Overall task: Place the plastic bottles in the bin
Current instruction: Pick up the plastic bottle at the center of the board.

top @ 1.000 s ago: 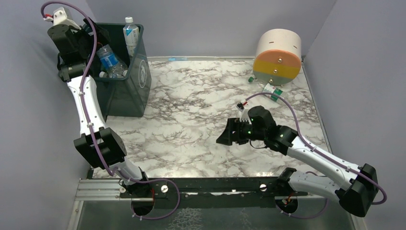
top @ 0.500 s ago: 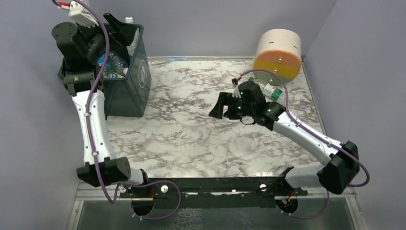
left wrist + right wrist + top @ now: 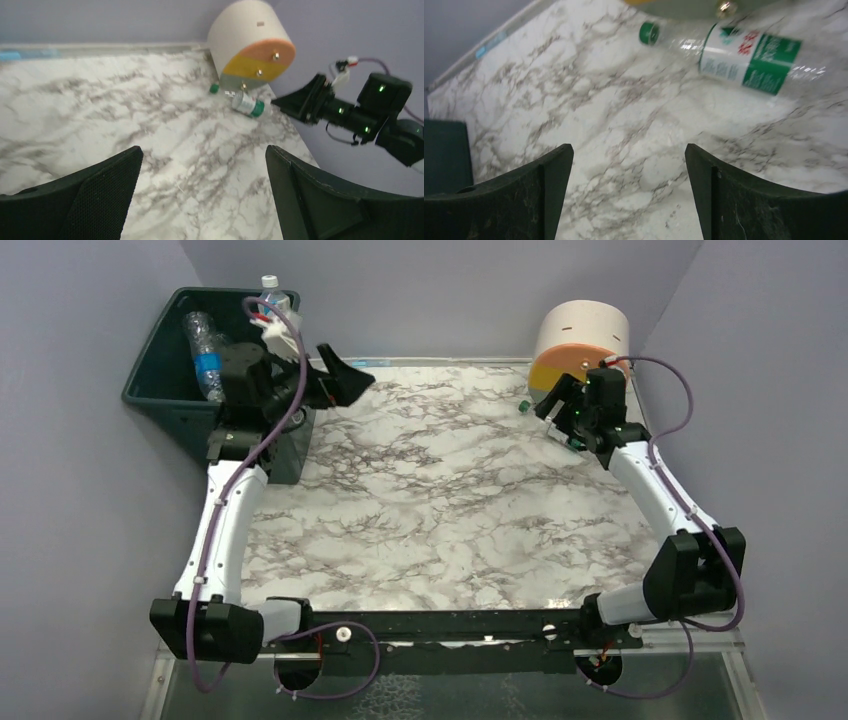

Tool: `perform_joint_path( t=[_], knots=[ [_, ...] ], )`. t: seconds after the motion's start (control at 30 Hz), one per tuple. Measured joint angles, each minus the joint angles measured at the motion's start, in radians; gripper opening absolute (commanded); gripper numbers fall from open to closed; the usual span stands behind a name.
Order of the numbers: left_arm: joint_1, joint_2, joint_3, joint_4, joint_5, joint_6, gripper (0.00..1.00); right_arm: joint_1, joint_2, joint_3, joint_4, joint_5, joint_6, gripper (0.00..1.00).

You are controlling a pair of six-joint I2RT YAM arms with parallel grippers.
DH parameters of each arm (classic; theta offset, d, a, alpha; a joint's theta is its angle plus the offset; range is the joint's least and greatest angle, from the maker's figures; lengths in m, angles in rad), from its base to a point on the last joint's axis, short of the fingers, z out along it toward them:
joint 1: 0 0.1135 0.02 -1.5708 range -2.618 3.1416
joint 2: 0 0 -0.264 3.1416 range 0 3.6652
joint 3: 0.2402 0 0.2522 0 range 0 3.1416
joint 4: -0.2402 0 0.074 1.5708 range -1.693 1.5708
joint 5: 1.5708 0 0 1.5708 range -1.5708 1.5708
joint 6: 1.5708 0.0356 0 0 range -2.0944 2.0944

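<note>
Left fingers (image 3: pixel 345 373): spread wide and empty, above the far-left part of the table (image 3: pixel 430 500), just right of the bin.
Right fingers (image 3: pixel 557 400): apart, gripping nothing, near the table's far-right corner, just above the loose bottle.
Bin (image 3: pixel 185 428): at the far-left corner; a blue-labelled bottle (image 3: pixel 205 355) and an upright bottle (image 3: pixel 272 298) show inside.
Loose bottle (image 3: pixel 749 57): on its side on the table, green cap, green-and-white label, at the foot of the cylinder.
Cylinder (image 3: pixel 580 335): far-right corner.

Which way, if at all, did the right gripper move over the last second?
Yes. The right gripper moved from mid-table toward the far right corner, up to the cylinder.
</note>
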Motion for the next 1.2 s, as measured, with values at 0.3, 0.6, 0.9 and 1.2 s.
perform_joint_path(
  t=[0.3,0.6,0.9,1.2],
  knots=[
    [-0.276,-0.018,-0.344,0.026,-0.063,-0.002,0.99,-0.127,0.070,0.003,0.179,0.150,-0.053,0.86],
    [-0.332,-0.003,-0.398,0.082,-0.085,0.005,0.99,-0.184,0.185,-0.042,0.362,0.203,-0.158,0.86],
    [-0.353,0.065,-0.398,0.100,-0.092,0.017,0.99,-0.226,0.276,-0.042,0.484,0.197,-0.188,0.86],
    [-0.367,0.070,-0.398,0.100,-0.107,0.035,0.99,-0.227,0.370,-0.042,0.514,0.182,-0.200,0.86]
  ],
)
